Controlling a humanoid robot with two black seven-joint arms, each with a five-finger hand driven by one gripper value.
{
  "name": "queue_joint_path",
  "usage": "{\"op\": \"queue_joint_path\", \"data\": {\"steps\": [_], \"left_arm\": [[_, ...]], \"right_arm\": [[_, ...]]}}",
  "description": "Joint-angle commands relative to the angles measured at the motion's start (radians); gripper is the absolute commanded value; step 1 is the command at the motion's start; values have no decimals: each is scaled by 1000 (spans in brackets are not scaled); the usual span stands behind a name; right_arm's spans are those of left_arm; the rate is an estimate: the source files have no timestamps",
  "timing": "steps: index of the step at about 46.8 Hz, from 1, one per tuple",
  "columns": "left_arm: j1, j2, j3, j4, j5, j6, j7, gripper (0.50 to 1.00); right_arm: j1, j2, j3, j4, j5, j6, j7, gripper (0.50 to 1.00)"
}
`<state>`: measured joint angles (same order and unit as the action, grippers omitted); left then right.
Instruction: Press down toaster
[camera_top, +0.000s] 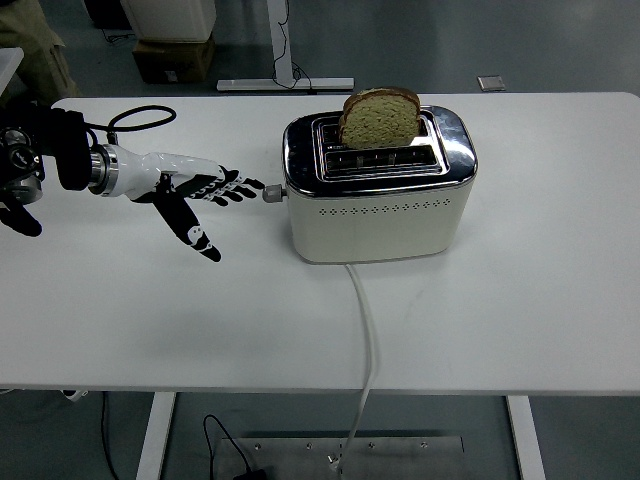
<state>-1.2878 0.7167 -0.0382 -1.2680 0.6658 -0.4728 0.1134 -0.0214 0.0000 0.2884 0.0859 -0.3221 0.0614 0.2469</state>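
One toaster (378, 185) stood on the single white table (520, 300), right of the frame's centre. One slice of bread (380, 116) stuck up from it; of its two slots, the front one (383, 160) held nothing. One lever knob (270, 195) projected from its left end and one white cord (366, 340) ran down toward the bottom edge. One robot hand (192, 192) showed at left. One cardboard box (172, 58) sat on the floor at upper left.

Bright, even overhead light, sharp focus, soft shadows, perhaps slight glare on the toaster (378, 190).
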Motion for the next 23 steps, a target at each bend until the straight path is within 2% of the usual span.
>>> {"op": "queue_joint_path", "data": {"steps": [1,23], "left_arm": [[2,-5,0,2,0,0,0,1000],[25,-59,0,47,0,2,-1,1000]], "right_arm": [[0,0,0,0,0,0,0,998],[0,0,2,0,1,0,0,998]]}}
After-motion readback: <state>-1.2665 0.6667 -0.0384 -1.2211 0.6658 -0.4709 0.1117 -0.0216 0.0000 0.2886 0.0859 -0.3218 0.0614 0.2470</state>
